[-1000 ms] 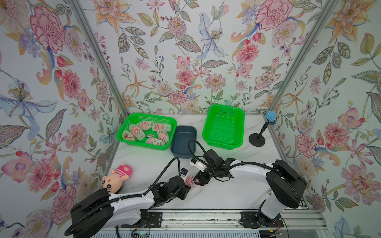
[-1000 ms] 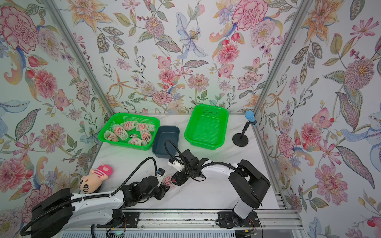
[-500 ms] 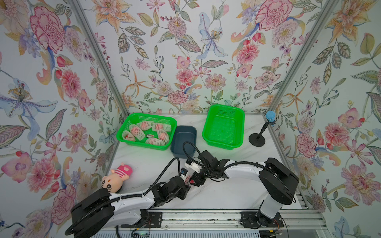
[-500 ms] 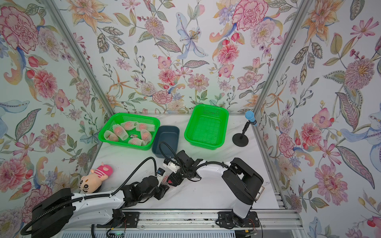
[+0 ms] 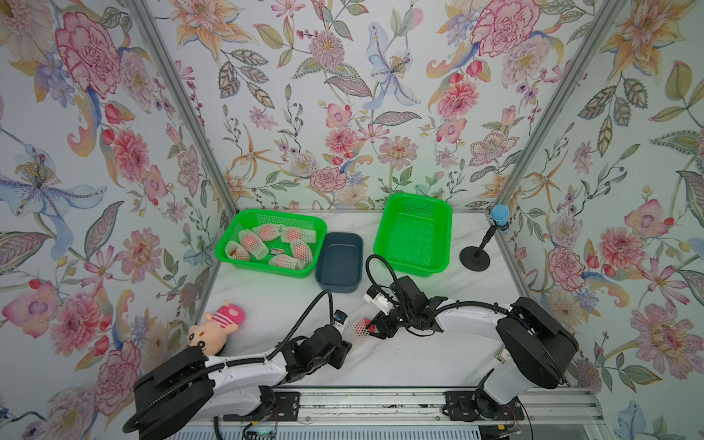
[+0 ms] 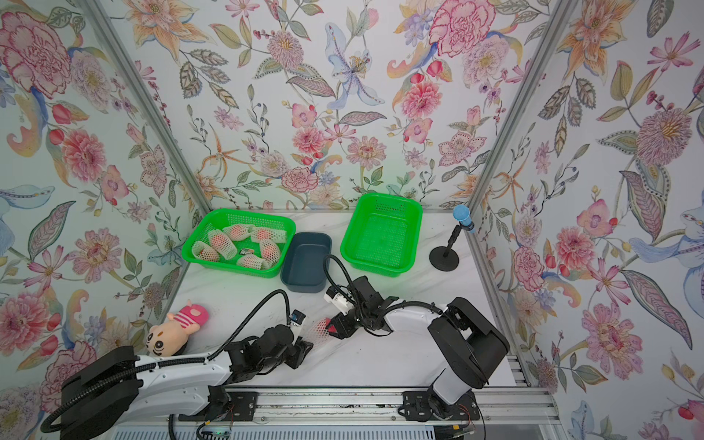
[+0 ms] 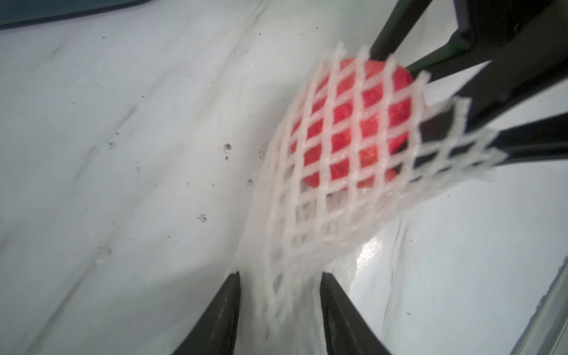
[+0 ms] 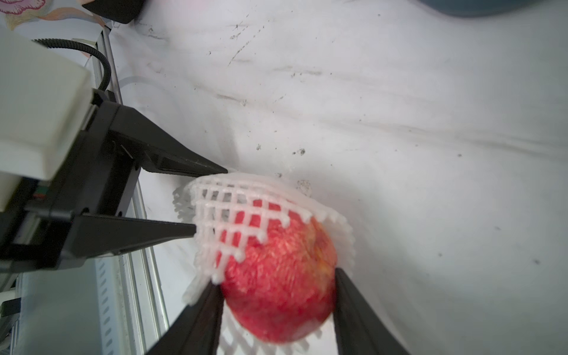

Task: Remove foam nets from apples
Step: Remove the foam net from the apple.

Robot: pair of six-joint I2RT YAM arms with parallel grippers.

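Note:
A red apple (image 8: 276, 292) hangs just above the white table between my two arms, half out of its white foam net (image 8: 239, 203). My right gripper (image 8: 276, 278) is shut on the apple's bare end, one finger on each side. Facing it, my left gripper (image 7: 279, 276) is shut on the bunched far end of the foam net (image 7: 322, 199), which stretches from its fingers over the apple (image 7: 353, 123). Both top views show the pair near the front middle: the net (image 5: 358, 329), right gripper (image 5: 375, 329) and left gripper (image 5: 344, 337). Several netted apples (image 5: 266, 244) lie in the left green basket.
The left green basket (image 5: 228, 259) stands at the back left, with a dark blue bin (image 5: 339, 263) beside it and an empty green basket (image 5: 413, 232) at the back right. A pink plush toy (image 5: 217, 327) lies front left. A black stand (image 5: 476, 259) is at the right wall.
My right gripper went left to the apple, narrowed its jaws on it and has drawn back to the right. The left arm has barely moved.

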